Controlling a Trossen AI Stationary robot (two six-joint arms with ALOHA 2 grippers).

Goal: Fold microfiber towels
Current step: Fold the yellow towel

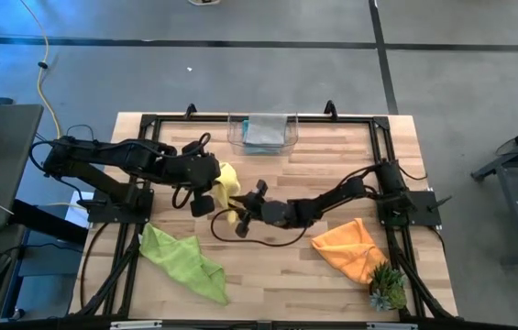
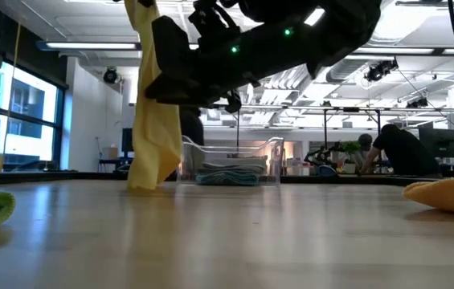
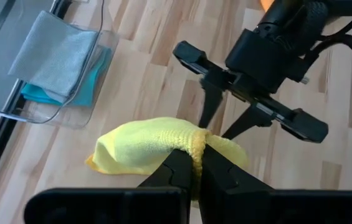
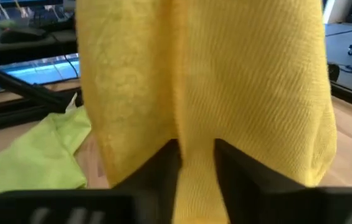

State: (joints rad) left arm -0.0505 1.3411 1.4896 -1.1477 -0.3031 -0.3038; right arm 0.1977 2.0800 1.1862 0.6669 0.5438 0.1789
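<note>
Two grippers work on one soft yellow microfiber towel (image 1: 227, 183): left gripper (image 3: 191, 163) clamps its bunched top, right gripper (image 4: 195, 163) is closing on a hanging fold. Risk: thin bite slips under tension.

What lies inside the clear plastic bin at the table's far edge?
In the clear bin, a folded grey towel lies on a teal towel. Anything beneath them is covered.

Both tools meet at the hanging yellow towel (image 1: 228, 188) mid-bench, blocking the centre, while bare bench (image 1: 332, 160) lies open between them and the clear bin (image 1: 263, 134) at the far edge, with the lime towel (image 1: 183, 258), orange towel (image 1: 350, 247) and plant (image 1: 388, 288) crowding the near corners.
</note>
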